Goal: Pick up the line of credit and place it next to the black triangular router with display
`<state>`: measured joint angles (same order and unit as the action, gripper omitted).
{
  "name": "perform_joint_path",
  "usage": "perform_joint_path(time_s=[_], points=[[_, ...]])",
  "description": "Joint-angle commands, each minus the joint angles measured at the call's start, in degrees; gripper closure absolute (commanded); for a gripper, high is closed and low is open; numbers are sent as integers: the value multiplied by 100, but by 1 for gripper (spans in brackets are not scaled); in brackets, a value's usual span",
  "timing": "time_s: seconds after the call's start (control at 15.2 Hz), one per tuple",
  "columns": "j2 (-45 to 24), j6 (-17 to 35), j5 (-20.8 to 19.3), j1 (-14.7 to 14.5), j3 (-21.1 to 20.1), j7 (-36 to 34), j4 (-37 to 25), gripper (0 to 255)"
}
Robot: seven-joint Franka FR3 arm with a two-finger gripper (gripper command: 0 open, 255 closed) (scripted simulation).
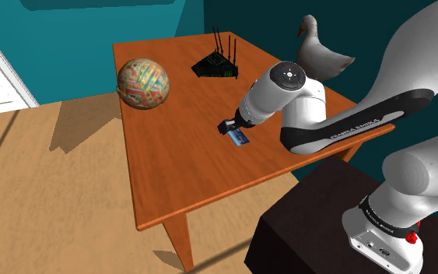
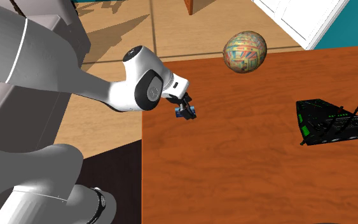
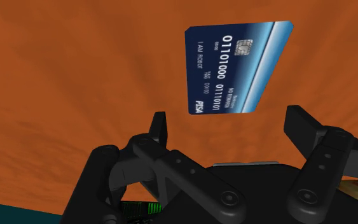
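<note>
The blue credit card (image 1: pixel 240 138) (image 2: pixel 187 114) (image 3: pixel 238 67) was lying flat on the orange-brown table (image 1: pixel 178 171), well apart from the black router (image 1: pixel 215 67) (image 2: pixel 330 122), off toward the stand (image 1: pixel 295 233) from it. The gripper (image 1: pixel 229 126) (image 2: pixel 184 105) (image 3: pixel 228 124) hung right by the card, jaws spread wide and clasping nothing, card just past the fingertips. The patterned ball (image 1: pixel 143 83) sat well apart from the router too, away from the card.

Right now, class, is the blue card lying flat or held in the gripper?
The card lies flat, face up on the table; the wrist view shows the open gripper clear of it.
</note>
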<state>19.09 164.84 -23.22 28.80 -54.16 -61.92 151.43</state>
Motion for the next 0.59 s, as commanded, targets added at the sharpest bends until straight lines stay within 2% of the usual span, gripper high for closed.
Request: perform_joint_path(time_s=[0.0,0.07,0.53], points=[[0,0,0,0,0,0,0,0],[0,0,0,0,0,0,0,255],[0,0,0,0,0,0,0,255]])
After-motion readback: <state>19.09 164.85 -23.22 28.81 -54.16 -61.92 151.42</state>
